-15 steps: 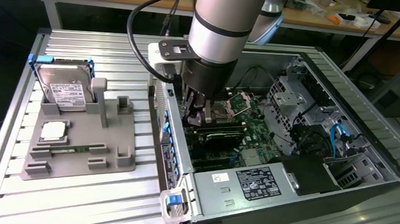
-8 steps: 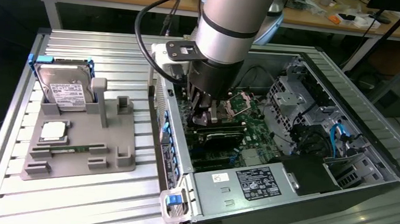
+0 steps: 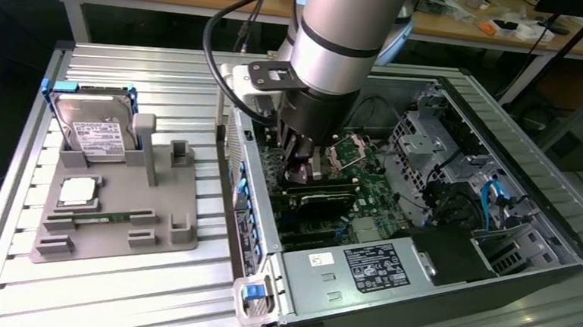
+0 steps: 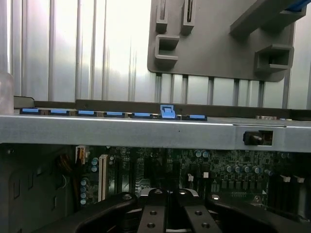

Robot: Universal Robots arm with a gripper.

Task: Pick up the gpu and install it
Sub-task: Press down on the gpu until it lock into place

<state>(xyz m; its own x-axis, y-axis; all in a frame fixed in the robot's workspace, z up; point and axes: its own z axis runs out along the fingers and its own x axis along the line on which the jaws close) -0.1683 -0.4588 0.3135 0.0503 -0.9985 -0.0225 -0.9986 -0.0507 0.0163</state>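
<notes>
In the exterior view, the arm reaches down into the open computer case (image 3: 439, 241), which lies on the ribbed worktop (image 3: 111, 289). Its pincer (image 3: 306, 164) sits low over the motherboard (image 3: 371, 191), directly above the gpu (image 3: 315, 199), a flat black card lying across the board (whether it is fully seated I cannot tell). The grey holder tray (image 3: 116, 213) beside the case carries the hard drive (image 3: 96, 132).

In the wrist view, the pincer (image 4: 167, 213) has its fingers (image 4: 153, 213) drawn close together over the board, and the case wall (image 4: 146, 131) runs across beyond them.
</notes>
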